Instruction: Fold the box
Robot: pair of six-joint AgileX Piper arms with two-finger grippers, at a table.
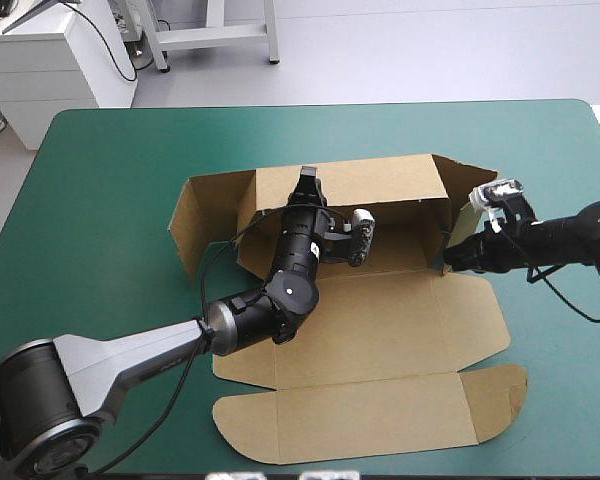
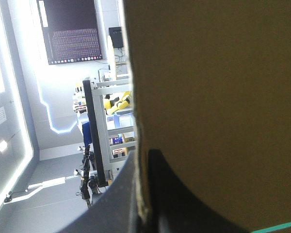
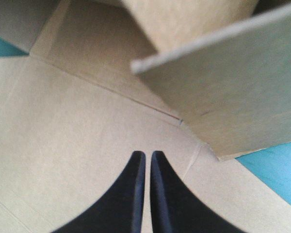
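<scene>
The brown box [image 1: 380, 330] lies mid-table with its base flat and its back wall [image 1: 380, 180] raised. My left gripper [image 1: 307, 180] sits at the top edge of that wall. In the left wrist view the board [image 2: 213, 87] runs between the black fingers, which are all but shut on its edge, the gripper [image 2: 144, 194] clamping it. My right gripper [image 1: 448, 262] is at the box's right end, beside the standing side flap [image 1: 467, 215]. In the right wrist view it [image 3: 146, 154] is shut with nothing held, well above the flat base [image 3: 63, 126], with a raised flap [image 3: 233, 92] ahead.
The lid panel with its tabs [image 1: 360, 420] lies flat toward the table's front edge. A left side flap [image 1: 195, 225] stands angled outward. Bare teal-green cover [image 1: 110, 180] surrounds the box, widest at the left and far side.
</scene>
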